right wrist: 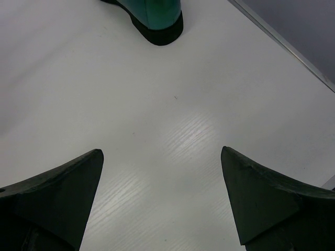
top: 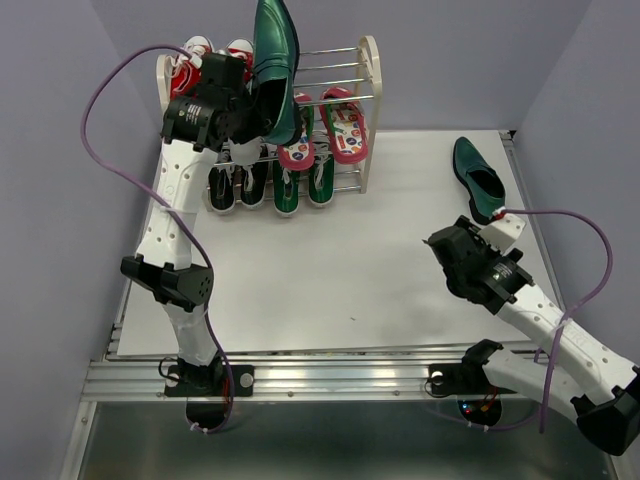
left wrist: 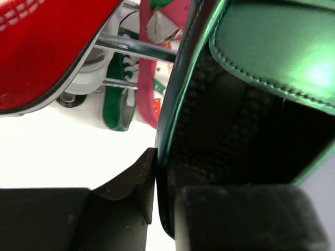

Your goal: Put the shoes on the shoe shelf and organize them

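- Upper left of the top view: my left pincer (top: 262, 114) is clamped on the held loafer (top: 275, 70), which stands almost upright, toe high, against the front of the shoe shelf (top: 370, 100).
- The left wrist view shows the fingers pinching only the thin side wall of that shoe. I judge it could pivot or slip out if I swing it quickly.
- The red sneakers (top: 190, 60) fill the left of the top tier, just beside the loafer. A careless tilt could knock them, or catch the sole on a rod.
- Below, the flip-flops (top: 345, 125) rest on the middle tier and the green sneakers (top: 286, 190) on the bottom. A dropped loafer would likely dislodge them.
- Relative to the left pincer, the loafer rises above and to the right of it, with the heel end lowest.
- Right side: the second loafer (top: 478, 180) lies on the surface (top: 350, 270), upper right.
- My right pincer (top: 445, 250) hangs with fingers apart and holds nothing. The loafer's heel sits ahead of it, at the top of the wrist frame, not between the fingers.
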You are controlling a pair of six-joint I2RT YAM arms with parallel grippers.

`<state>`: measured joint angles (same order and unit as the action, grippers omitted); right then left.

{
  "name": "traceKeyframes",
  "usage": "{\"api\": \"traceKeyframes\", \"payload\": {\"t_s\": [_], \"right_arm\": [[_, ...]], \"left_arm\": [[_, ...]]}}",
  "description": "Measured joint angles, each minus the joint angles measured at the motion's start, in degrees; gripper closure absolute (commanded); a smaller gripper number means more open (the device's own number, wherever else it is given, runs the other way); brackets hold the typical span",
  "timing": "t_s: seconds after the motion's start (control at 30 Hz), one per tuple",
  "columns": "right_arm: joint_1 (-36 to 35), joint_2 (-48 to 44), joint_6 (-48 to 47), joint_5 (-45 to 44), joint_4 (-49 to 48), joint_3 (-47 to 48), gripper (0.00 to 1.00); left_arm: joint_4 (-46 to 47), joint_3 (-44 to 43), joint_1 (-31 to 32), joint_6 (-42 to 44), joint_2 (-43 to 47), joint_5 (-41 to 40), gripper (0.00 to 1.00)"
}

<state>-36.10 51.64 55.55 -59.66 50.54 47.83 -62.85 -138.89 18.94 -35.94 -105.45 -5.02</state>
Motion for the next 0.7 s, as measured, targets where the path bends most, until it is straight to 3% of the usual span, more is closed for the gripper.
{"api": "traceKeyframes", "payload": {"t_s": [0.1,0.17,0.23,0.47,0.53,0.7], "right_arm": [[0.0,-0.6,0.0,0.0,0.0,0.0,0.0],[0.0,-0.7,0.0,0.0,0.0,0.0,0.0],[0.0,-0.7,0.0,0.0,0.0,0.0,0.0],[0.0,-0.7,0.0,0.0,0.0,0.0,0.0],[0.0,-0.7,-0.1,0.0,0.0,0.0,0.0],[0.0,0.1,-2.0,0.2,-0.2,0.1,0.0]], "left_arm": [[2.2,-0.6,-0.1,-0.6,0.0,-0.2,0.33],[5.2,-1.4,-0.2,-1.3,0.1,-0.3,0.29],[7.8,-1.9,-0.3,-1.4,0.5,-0.5,0.16],[10.6,-1.9,-0.4,-1.6,2.4,-0.2,0.12],[11.0,-1.9,-0.4,-1.5,2.6,0.3,0.01],[11.8,-1.7,-0.4,-1.3,3.4,2.3,0.01]]}}
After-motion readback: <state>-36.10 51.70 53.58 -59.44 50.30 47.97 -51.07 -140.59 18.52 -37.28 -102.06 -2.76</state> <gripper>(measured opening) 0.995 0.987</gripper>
